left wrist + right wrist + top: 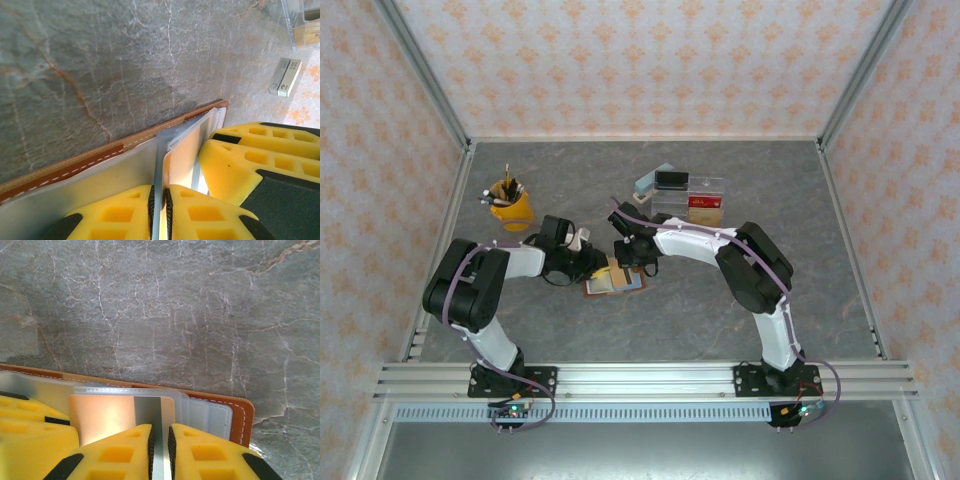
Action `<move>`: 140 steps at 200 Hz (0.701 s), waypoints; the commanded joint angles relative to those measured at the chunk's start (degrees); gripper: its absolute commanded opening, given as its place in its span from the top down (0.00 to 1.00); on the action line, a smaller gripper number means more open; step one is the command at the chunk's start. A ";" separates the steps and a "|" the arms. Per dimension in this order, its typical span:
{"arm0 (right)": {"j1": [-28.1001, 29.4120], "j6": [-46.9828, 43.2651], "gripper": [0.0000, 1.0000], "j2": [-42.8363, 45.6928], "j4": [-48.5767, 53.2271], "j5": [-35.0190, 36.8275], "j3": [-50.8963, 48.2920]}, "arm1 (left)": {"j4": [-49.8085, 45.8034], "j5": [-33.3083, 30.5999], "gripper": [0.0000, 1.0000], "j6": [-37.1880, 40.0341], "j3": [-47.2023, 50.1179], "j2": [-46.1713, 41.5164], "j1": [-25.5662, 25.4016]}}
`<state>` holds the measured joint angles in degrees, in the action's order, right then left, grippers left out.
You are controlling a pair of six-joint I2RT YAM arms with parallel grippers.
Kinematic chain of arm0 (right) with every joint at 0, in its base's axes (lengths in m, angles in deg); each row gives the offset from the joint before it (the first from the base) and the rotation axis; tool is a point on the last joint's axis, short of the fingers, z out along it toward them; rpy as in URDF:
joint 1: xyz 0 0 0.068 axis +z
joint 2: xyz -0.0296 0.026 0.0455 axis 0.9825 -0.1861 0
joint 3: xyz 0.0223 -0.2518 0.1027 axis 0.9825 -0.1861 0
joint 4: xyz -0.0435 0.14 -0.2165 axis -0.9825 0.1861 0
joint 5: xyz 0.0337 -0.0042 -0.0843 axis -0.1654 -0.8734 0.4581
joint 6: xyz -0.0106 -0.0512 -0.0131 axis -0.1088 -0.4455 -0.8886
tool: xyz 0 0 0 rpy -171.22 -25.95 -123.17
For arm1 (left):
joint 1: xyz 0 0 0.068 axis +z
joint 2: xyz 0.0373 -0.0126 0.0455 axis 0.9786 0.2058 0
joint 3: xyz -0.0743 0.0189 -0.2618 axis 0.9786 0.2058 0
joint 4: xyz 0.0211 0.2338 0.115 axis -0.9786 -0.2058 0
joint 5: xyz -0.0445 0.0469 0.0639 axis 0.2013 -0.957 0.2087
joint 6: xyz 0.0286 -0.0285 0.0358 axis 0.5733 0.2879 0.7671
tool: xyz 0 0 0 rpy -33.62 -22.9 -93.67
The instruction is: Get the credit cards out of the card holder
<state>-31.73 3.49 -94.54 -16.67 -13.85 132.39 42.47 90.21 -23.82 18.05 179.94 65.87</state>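
The reddish-brown card holder (615, 281) lies open on the table between both arms. My left gripper (160, 192) is shut on one of its clear inner sleeves (172, 137), which stands up off the leather cover (75, 165). A tan/gold credit card (105, 415) with a grey stripe sticks partway out of that sleeve, and my right gripper (160, 432) is shut on its near edge. The same card (182, 155) shows inside the sleeve in the left wrist view, beside the right gripper's yellow fingers (240, 160). More pale pockets (210, 415) overlap toward the holder's brown corner (242, 415).
A yellow cup of pens (510, 206) stands at the back left. A clear acrylic organiser (698, 197) with a black box (670, 178) and a light blue block (648, 184) sits behind the holder. A small white tag (286, 77) lies near it.
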 commanded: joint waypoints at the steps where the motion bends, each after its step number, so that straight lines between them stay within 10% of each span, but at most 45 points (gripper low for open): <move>1: 0.00 -0.02 0.82 -2.86 3.38 -0.55 -0.23 | 1.74 1.20 0.82 -0.19 -0.17 1.37 0.17; 140: -1.02 1.40 0.83 -0.67 1.76 1.19 -3.34 | -7.49 -4.38 1.00 3.50 0.86 -3.77 1.09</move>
<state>-31.86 3.57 -94.65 -16.73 -13.67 132.42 40.44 89.27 -22.23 18.05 178.69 65.91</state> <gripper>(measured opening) 0.172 0.065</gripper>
